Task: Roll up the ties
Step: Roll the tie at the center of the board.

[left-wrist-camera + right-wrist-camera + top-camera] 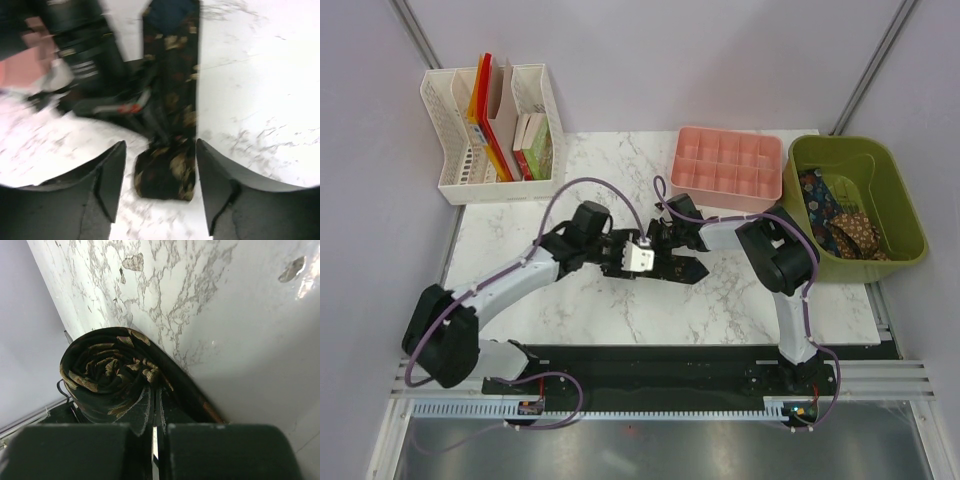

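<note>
The right gripper [155,432] is pinching shut on the core of the dark, gold-patterned fabric tie [107,372], half coiled mid-table on the white marble top [240,315]. The left gripper [160,150] is moving well above the coil, jaws spread; a slipping pinch could be letting the soft roll unwind.

A lab bench [620,310] boxed by partition walls [650,60].
</note>
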### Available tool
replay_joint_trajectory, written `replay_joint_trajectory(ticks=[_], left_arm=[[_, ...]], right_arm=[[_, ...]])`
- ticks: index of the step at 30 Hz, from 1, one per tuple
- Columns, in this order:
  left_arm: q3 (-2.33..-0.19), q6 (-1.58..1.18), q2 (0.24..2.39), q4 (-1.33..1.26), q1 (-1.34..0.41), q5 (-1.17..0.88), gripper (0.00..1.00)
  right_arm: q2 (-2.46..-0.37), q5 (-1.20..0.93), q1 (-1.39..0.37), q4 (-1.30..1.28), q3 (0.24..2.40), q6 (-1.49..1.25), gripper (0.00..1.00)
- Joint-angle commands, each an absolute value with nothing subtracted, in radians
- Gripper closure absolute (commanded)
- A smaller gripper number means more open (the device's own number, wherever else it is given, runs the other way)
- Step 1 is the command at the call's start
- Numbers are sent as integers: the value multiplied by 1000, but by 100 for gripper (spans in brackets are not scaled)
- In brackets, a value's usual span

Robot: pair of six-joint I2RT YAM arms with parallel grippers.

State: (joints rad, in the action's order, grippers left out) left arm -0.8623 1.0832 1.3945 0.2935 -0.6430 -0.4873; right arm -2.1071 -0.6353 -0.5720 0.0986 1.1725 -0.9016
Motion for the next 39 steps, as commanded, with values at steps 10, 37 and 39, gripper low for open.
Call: replay_joint_trajectory(ticks=[10,37,39], left_arm=[[-995,1026,1514,479,-377,-598,0],[-1164,965,1764,531,-552,-612,59],[-1184,916,1799,531,-564,-586,59]], right_arm=[[-2164,-511,-571,41,1164,-841,100],[-2163,-532,-577,67,1154,-844,100],[-2160,-545,-577,69,1158,-850,100]])
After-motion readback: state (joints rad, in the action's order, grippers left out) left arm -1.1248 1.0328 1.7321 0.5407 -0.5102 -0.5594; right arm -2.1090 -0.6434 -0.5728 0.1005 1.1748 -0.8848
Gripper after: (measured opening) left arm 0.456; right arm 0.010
